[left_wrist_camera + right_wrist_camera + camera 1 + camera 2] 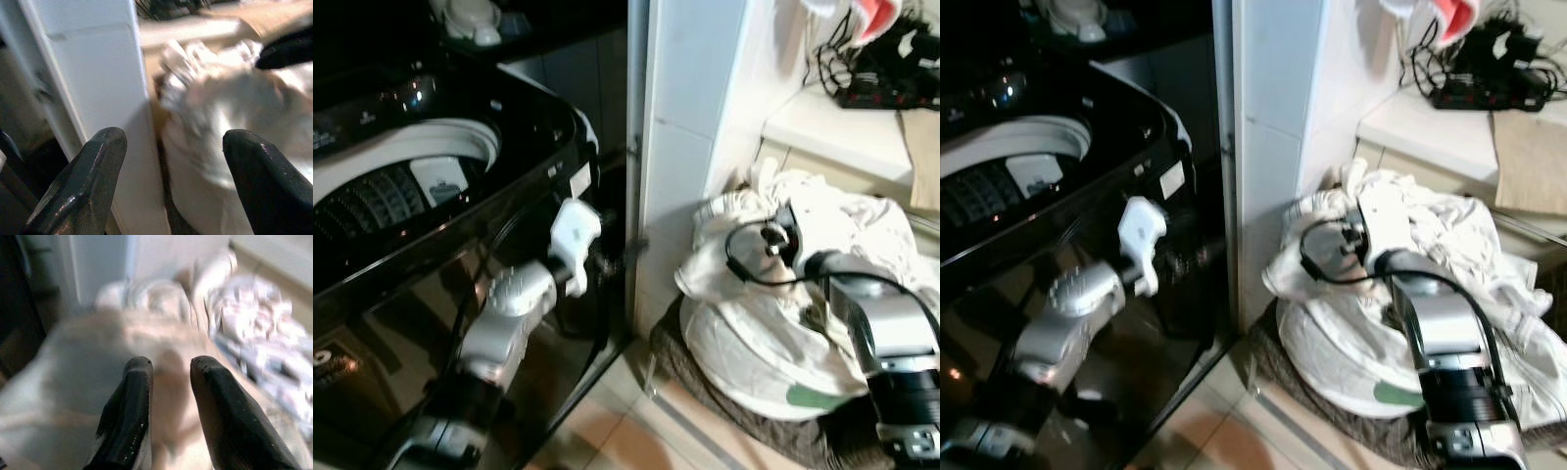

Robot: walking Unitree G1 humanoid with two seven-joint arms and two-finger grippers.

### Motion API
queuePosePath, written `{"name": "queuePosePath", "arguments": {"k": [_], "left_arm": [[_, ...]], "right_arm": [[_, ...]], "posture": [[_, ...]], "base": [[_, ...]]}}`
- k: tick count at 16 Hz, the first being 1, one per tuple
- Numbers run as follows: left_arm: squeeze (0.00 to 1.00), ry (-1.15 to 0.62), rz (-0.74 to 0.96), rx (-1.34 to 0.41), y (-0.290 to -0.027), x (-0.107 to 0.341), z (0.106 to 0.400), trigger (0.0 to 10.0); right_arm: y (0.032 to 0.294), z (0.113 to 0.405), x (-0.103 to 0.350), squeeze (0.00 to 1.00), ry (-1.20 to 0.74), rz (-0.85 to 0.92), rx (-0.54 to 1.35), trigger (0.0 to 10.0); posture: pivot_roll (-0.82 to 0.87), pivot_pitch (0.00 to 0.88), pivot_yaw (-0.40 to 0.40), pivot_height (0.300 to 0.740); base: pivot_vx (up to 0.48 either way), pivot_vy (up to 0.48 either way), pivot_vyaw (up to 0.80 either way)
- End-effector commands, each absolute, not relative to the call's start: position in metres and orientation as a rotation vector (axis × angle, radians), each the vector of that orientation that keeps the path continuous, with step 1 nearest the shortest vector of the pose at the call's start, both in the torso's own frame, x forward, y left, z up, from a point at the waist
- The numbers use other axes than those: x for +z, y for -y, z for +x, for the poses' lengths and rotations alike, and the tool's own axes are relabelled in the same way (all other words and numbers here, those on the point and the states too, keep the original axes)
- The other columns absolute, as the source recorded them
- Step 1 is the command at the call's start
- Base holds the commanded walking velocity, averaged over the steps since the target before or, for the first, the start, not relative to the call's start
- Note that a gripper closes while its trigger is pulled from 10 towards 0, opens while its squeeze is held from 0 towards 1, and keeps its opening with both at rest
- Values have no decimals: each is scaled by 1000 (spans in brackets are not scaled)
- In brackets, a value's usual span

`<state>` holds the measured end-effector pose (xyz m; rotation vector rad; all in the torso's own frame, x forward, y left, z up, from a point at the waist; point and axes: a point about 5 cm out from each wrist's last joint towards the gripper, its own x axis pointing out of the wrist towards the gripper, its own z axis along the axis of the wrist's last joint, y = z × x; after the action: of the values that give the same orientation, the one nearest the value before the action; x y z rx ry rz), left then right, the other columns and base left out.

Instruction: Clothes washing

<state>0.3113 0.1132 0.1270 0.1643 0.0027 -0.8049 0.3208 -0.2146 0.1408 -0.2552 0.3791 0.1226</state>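
With the top-loading washing machine [431, 186] standing lid-up to receive laundry, reaching right gripper [168, 377], fingers narrowly parted, into white clothes pile [822, 294]; left gripper [171, 161] wide, empty.

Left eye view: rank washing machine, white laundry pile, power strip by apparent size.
1. Washing machine, largest; cut off by the frame edge.
2. White laundry pile, with the right gripper over it.
3. Power strip, smallest, though it sits farther back, so its true size is unsure.
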Motion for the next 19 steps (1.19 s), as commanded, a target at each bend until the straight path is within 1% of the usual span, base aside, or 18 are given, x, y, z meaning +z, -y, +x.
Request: {"name": "queuePosePath", "arguments": {"k": [1,5,6,7,8,10,12,13,14,16,18,19], "left_arm": [[0,12,197,-836,-112,131,309,10000],[0,-32,207,-943,-105,126,296,10000],[0,-56,208,-1000,-103,123,290,10000],[0,-61,209,-1010,-102,123,289,10000],[0,-64,207,-1005,-102,123,289,10000],[0,-70,212,-1006,-103,123,288,10000],[0,-77,219,-1015,-103,124,288,10000],[0,-80,221,-1018,-104,124,288,10000],[0,-85,222,-1022,-105,125,288,10000],[0,-95,225,-1033,-106,125,287,10000],[0,-103,231,-1048,-106,124,286,10000],[0,-108,232,-1058,-105,124,285,10000]], "right_arm": [[219,323,139,1000,-383,-222,96,10000],[232,325,120,1000,-479,-166,32,10000],[236,325,114,0,-507,-165,-2,10000],[240,326,113,0,-505,-175,-36,10000],[247,329,122,0,-429,-159,-93,10000],[252,328,129,0,-387,-202,-122,10000],[247,327,130,0,-388,-162,-57,10000],[239,325,132,1000,-371,-150,29,10000],[225,322,140,1000,-333,-120,161,10000],[215,317,144,1000,-350,-146,262,10000],[215,316,139,1000,-414,-200,254,10000],[218,315,132,1000,-463,-258,226,10000]], "posture": [[-68,0,31,740],[-65,0,26,740],[-59,0,22,740],[-59,0,22,740],[-55,0,20,740],[-56,0,22,740],[-58,0,24,740],[-58,0,24,740],[-56,0,23,740],[-56,0,23,740],[-56,0,23,740],[-61,0,26,740]], "base": [[0,0,0],[0,0,0],[0,0,0],[0,0,0],[0,0,0],[0,0,0],[0,0,0],[0,0,0],[0,0,0],[0,0,0],[0,0,0],[0,0,0]]}}
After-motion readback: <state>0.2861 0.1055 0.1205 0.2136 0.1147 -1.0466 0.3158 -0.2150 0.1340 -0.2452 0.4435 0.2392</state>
